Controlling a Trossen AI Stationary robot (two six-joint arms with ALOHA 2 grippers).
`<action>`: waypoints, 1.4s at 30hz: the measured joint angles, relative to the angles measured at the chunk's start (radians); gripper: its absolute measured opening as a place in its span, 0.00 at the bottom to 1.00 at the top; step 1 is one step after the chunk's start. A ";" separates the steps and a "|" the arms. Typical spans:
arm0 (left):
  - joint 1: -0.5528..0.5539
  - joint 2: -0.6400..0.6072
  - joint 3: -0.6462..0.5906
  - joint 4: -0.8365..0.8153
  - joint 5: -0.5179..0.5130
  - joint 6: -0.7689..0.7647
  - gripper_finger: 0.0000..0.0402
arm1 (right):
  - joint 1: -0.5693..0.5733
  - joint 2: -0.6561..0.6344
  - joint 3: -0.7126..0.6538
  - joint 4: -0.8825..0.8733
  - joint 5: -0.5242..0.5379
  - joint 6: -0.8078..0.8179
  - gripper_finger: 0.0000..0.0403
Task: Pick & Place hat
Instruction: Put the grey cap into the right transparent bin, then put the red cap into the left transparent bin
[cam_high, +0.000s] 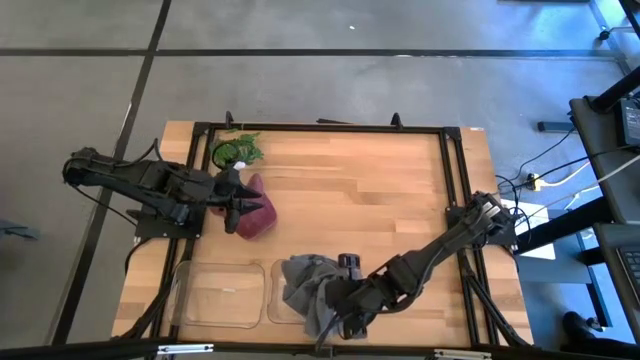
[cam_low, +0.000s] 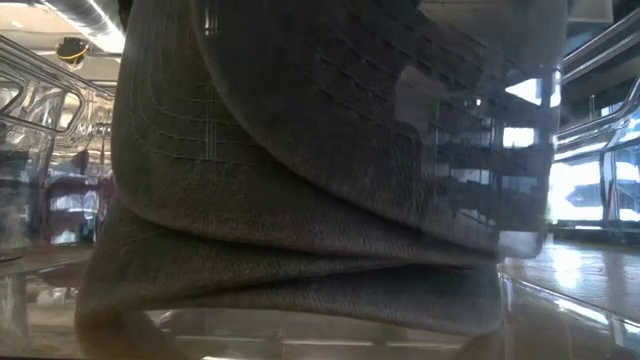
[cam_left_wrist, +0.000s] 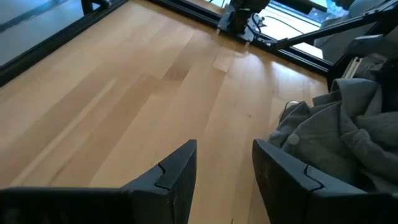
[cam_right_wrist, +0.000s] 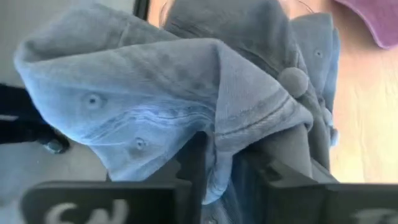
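Observation:
A grey cap (cam_high: 303, 283) lies crumpled over a clear container (cam_high: 277, 312) at the table's near edge; it fills the low view (cam_low: 300, 180). My right gripper (cam_high: 338, 298) is opening on it from the cap's right side. A maroon hat (cam_high: 258, 212) lies on the wood at the left, and also shows in the right wrist view (cam_right_wrist: 373, 18). My left gripper (cam_high: 237, 198) hovers over the maroon hat, open and empty (cam_left_wrist: 224, 149). The grey cap also shows in the left wrist view (cam_left_wrist: 348, 130). My right gripper has a fold of the grey cap's crown (cam_right_wrist: 219, 149) between its two fingers, close to the top button (cam_right_wrist: 292, 81). The fingers (cam_right_wrist: 194, 163) come from the table's right, slanting down. The cap bunches ahead of them, and its lower part lies in the clear container.
A second clear container (cam_high: 220, 295) stands left of the first at the near edge. A green leafy thing (cam_high: 238, 150) lies at the far left of the table. A black frame (cam_high: 450, 170) runs round the table. The middle and right of the wood (cam_high: 370, 200) are bare.

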 joint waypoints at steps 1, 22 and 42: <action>0.000 0.000 0.000 -0.001 0.000 -0.002 0.37 | 0.000 0.000 0.010 0.001 -0.002 -0.003 0.21; 0.000 0.004 0.000 -0.074 -0.027 -0.026 0.37 | -0.064 -0.009 -0.102 -0.073 0.159 -0.027 0.55; 0.000 0.004 0.000 -0.456 -0.115 -0.384 0.38 | -0.093 -0.013 0.264 -0.410 0.054 -0.082 0.55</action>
